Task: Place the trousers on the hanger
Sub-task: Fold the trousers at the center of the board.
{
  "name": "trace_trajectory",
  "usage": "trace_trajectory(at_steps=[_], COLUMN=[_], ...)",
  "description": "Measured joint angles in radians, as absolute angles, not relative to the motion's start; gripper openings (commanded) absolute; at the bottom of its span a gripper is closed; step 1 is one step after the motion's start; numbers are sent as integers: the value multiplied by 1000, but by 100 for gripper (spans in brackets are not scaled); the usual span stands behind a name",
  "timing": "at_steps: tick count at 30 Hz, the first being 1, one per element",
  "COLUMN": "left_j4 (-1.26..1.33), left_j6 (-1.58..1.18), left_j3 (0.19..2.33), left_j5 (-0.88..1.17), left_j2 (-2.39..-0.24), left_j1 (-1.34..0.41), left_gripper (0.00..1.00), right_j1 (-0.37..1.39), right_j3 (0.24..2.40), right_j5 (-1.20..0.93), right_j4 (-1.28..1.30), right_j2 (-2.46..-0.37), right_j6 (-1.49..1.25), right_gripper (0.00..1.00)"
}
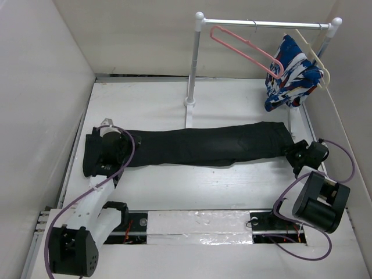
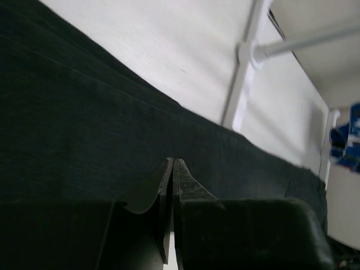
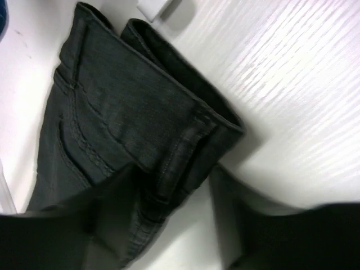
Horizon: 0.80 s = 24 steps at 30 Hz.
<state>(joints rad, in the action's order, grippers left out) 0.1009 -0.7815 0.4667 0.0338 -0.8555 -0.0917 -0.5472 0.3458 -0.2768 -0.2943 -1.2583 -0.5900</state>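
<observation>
The black trousers [image 1: 203, 145] lie flat across the table, legs to the left and waist to the right. My left gripper [image 1: 121, 150] is above the table at the leg end; in the left wrist view its fingers [image 2: 171, 169] are pressed together against the dark fabric [image 2: 84, 124], with no fold visible between them. My right gripper [image 1: 292, 152] is at the waist end. In the right wrist view it [image 3: 174, 183] is open, with the waistband corner [image 3: 185, 129] between its jaws. The pink hanger [image 1: 244, 47] hangs empty on the rail at the back.
A white clothes rack [image 1: 193, 64] stands at the back, its post [image 2: 243, 84] and foot just beyond the trousers. A cream hanger [image 1: 317, 55] on the rail's right end carries a blue, white and red garment [image 1: 293, 75]. White walls close in on both sides.
</observation>
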Motion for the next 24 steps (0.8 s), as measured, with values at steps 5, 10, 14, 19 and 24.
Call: trace_trajectory(at_steps=[5, 10, 14, 19, 24], left_j4=[136, 152, 178, 233, 258], left_j6=[-751, -709, -696, -697, -701], left_j3=[481, 572, 588, 559, 525], left_j5=[-30, -165, -262, -307, -325], left_j2=[-898, -1032, -1117, -1172, -1215], left_j1=[-340, -617, -770, -781, -782], left_gripper=[0, 0, 0, 0, 0], right_j1=[-534, -475, -285, -28, 151], right_j3=[347, 298, 290, 331, 482], right_j5=[-264, -269, -250, -228, -189], right_j4=[-300, -265, -163, 8, 143], right_j2=[-1233, -1011, -746, -524, -540], right_j6=[-597, -559, -511, -487, -476], right_gripper=[0, 0, 0, 0, 0])
